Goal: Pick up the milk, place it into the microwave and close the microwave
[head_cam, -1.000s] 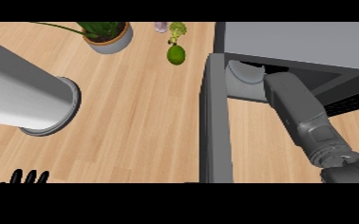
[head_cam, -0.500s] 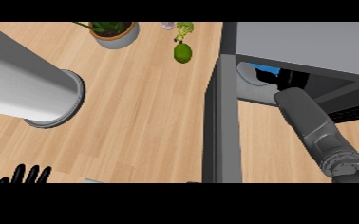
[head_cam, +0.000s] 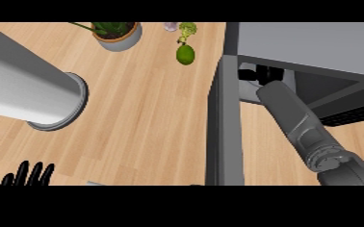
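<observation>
The microwave (head_cam: 298, 43) stood at the upper right of the wooden counter (head_cam: 142, 120), its grey top facing the head view, and its door (head_cam: 223, 125) was swung wide open, seen edge-on as a tall grey slab running down toward the lower edge of the view. The right forearm (head_cam: 295, 120) came in from the lower right corner and slanted up past the door into the oven's opening, where the right hand (head_cam: 259, 74) showed only as a few black shapes tucked under the front lip of the microwave; whether it was open, closed or holding anything could not be told. The milk could not be made out with any certainty: only a small pale patch showed just beside the hand, inside the shadowed cavity, and the rest was hidden by the microwave's top. The left hand (head_cam: 27, 174) rested at the lower left edge, open with its fingers straight and pointing up, holding nothing. A large grey cylinder (head_cam: 35, 91) leaned in from the left, its round base on the counter. Along the far edge sat a potted plant (head_cam: 117, 34) and, near the microwave's corner, a green fruit (head_cam: 185, 55)
</observation>
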Robot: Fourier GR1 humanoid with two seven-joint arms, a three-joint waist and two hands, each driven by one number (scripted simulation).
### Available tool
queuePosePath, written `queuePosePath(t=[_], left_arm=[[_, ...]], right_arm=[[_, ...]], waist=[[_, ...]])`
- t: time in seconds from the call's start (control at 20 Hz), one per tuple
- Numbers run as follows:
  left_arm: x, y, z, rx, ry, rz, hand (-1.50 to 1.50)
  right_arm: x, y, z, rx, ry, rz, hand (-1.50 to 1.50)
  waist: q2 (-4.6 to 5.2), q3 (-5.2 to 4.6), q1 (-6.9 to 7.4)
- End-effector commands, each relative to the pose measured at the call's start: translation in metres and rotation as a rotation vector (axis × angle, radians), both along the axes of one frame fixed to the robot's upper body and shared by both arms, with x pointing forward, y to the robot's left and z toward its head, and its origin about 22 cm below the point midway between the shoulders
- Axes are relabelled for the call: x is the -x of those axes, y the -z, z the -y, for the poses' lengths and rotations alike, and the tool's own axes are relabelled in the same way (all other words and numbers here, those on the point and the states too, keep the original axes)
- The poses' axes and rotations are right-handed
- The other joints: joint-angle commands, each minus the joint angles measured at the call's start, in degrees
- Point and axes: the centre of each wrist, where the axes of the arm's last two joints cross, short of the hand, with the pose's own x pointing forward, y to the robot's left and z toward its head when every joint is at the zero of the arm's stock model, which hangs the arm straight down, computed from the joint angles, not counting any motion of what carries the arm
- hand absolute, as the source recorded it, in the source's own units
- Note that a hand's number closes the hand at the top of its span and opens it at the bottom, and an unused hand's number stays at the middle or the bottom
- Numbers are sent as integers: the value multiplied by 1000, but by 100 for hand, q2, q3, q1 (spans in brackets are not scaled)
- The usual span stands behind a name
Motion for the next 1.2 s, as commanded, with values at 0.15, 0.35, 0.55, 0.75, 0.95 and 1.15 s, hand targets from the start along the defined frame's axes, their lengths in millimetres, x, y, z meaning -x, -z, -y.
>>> queuePosePath(t=[0.15, 0.35, 0.55, 0.75, 0.95, 1.15], left_arm=[[-4, 2, -2, -12, 11, 8, -150], [0, 3, 0, -2, 1, 7, -150], [3, 9, 2, 2, 13, -9, -150], [6, 3, -5, -7, 1, 3, -150], [13, -1, -5, -6, -4, -1, -150], [18, 0, -4, -18, -32, 0, -150]], right_arm=[[-7, -12, -20, -77, -145, -65, -150], [1, 1, -40, -220, -176, -40, -150], [0, -2, -38, -341, -223, -20, -150], [11, 15, -38, -458, -278, -44, -150], [25, 36, -22, -565, -319, -50, -150], [45, 61, -22, -645, -370, -58, -150]], waist=[[-24, 1, -67], [-64, 18, -176], [-104, 15, -319], [-178, 8, -455], [-200, 6, -527], [-262, -6, -644]])
